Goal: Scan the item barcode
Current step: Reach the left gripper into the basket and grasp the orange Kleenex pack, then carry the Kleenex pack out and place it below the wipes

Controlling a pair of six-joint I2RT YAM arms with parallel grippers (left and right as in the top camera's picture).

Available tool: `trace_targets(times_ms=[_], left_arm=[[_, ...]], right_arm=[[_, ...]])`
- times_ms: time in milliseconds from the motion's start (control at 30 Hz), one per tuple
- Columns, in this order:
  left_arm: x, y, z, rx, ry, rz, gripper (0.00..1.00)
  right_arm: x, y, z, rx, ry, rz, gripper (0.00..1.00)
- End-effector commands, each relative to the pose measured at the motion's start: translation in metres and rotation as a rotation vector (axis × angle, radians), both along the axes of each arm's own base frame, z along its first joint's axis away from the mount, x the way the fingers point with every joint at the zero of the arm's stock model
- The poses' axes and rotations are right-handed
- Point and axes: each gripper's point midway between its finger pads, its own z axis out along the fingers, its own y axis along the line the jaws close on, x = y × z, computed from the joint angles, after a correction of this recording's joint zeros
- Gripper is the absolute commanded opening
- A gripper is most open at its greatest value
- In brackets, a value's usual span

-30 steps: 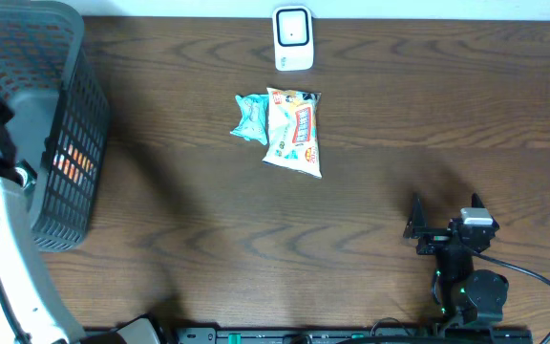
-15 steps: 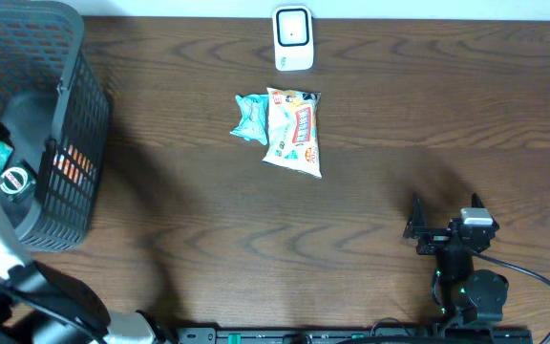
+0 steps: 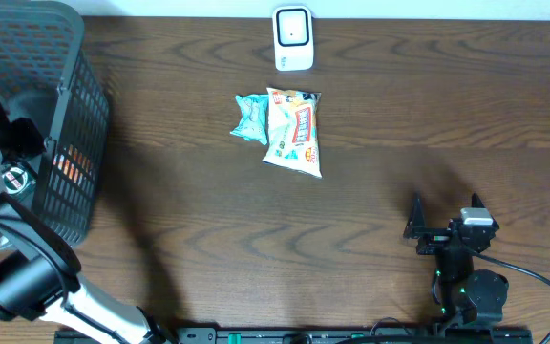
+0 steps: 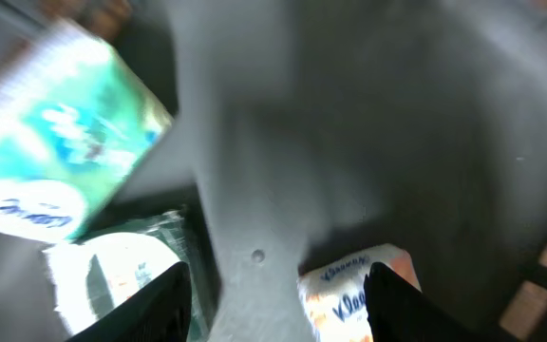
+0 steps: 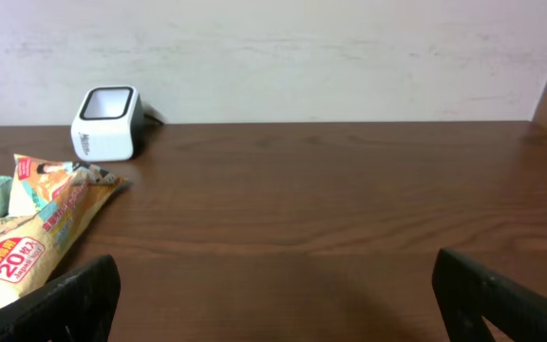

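Snack packets lie in two places: an orange-and-white packet (image 3: 294, 131) and a teal packet (image 3: 250, 118) touch side by side on the table (image 3: 399, 115), just in front of the white scanner (image 3: 293, 38). More sit in the dark mesh basket (image 3: 74, 143) at the table's left end. The left pincer (image 4: 278, 275) is down inside that basket, its fingers apart with blurred grey basket surface showing between them. An orange-printed pack (image 4: 349, 285) lies just beside its right finger and a blue-green pack (image 4: 65, 161) lies off to the upper left; the blur hides whether either finger touches anything. The right pincer (image 5: 273, 280) sits low over the table near the front edge, well apart from the two table packets. Its fingers are spread wide with nothing between them, facing the back wall, with the scanner off to the left.
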Motion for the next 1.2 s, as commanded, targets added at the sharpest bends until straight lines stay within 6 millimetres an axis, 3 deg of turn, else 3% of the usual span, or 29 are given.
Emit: trace_targets(times_ms=[0,100,367,533,767,867,967,1100,1167], left_arm=[[0.002,-0.002,-0.019,-0.101,-0.001,0.126,0.57],[0.0,-0.008,-0.03,-0.154,0.026,0.186,0.57],[0.005,-0.054,-0.053,-0.268,0.085,0.113,0.57],[-0.009,-0.046,-0.062,-0.21,0.149,0.206,0.57],[-0.02,-0.053,-0.076,-0.228,0.182,0.214,0.56],[-0.02,-0.053,-0.077,-0.228,0.183,0.213,0.31],[-0.016,-0.05,-0.067,-0.216,0.159,0.213,0.1],[-0.003,-0.042,-0.023,-0.178,0.066,0.221,0.07],[0.004,-0.037,0.019,-0.148,-0.031,0.254,0.07]], right_arm=[[0.0,0.002,-0.001,-0.007,0.001,0.007,0.99],[0.0,0.002,-0.001,-0.007,0.001,0.007,0.99],[0.0,0.002,-0.001,-0.007,0.001,0.007,0.99],[0.0,0.002,-0.001,-0.007,0.001,0.007,0.99],[0.0,0.002,-0.001,-0.007,0.001,0.007,0.99],[0.0,0.002,-0.001,-0.007,0.001,0.007,0.99],[0.0,0.002,-0.001,-0.007,0.001,0.007,0.99],[0.0,0.002,-0.001,-0.007,0.001,0.007,0.99],[0.0,0.002,-0.001,-0.007,0.001,0.007,0.99]])
